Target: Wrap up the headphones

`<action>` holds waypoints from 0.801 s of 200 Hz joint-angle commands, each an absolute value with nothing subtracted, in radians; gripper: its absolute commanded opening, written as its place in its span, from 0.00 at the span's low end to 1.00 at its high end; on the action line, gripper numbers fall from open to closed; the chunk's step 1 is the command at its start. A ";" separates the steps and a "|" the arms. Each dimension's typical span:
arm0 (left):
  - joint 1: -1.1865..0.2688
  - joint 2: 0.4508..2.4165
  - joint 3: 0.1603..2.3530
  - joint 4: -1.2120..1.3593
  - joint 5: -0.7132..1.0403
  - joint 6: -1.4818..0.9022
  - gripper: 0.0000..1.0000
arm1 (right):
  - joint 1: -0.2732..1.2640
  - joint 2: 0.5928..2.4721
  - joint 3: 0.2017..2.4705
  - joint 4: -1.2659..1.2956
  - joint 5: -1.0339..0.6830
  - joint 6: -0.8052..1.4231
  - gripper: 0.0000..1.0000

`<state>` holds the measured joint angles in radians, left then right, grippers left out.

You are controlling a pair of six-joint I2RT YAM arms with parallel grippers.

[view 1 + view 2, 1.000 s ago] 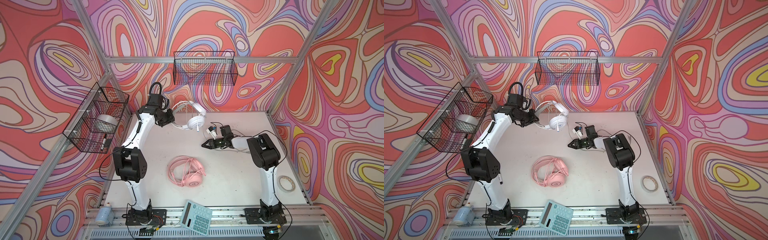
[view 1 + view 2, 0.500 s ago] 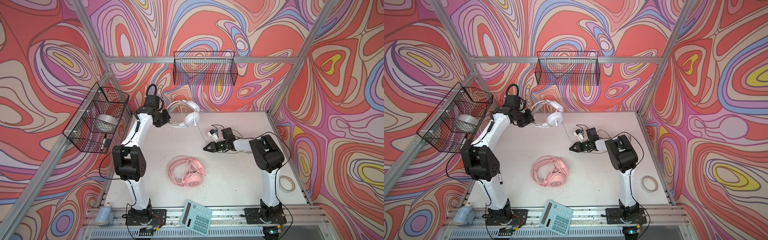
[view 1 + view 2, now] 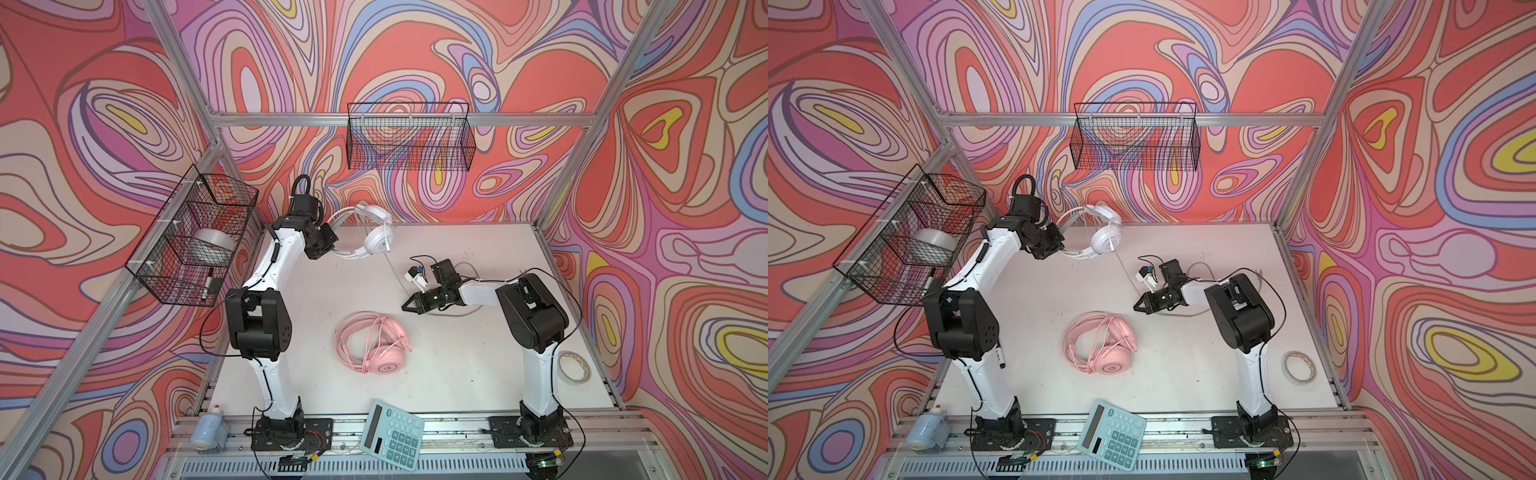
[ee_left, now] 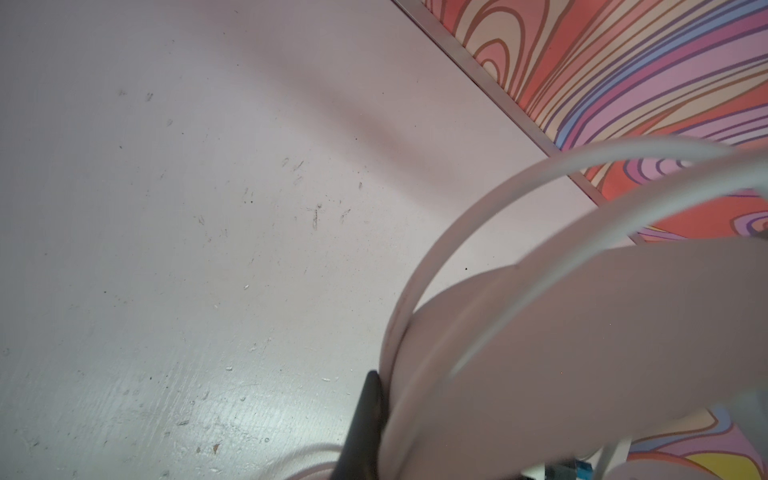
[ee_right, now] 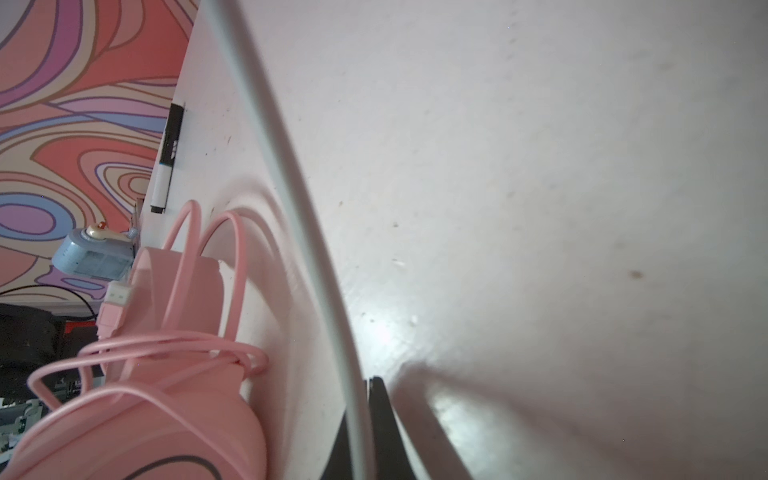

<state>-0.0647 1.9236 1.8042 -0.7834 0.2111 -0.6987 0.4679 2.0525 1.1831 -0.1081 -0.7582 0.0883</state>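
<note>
Your left pincer (image 3: 331, 248) grips the white headset's (image 3: 377, 241) band. Your right pincer (image 3: 405, 307) is closed on its cable (image 5: 286, 166).

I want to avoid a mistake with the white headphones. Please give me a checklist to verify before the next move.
1. Left tool shut on the headband of the white headphones: ok.
2. White headphones held off the table: ok.
3. Right tool shut on the grey cable: ok.
4. Rest of the grey cable behind the right tool untangled: cannot tell.
5. Pink headphones clear of the right tool: not ok, probably too close.
</note>
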 commanded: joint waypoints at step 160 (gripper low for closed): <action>-0.113 1.973 1.855 -0.954 -0.176 -0.772 0.00 | 0.703 1.845 1.730 -0.995 -0.687 -0.393 0.00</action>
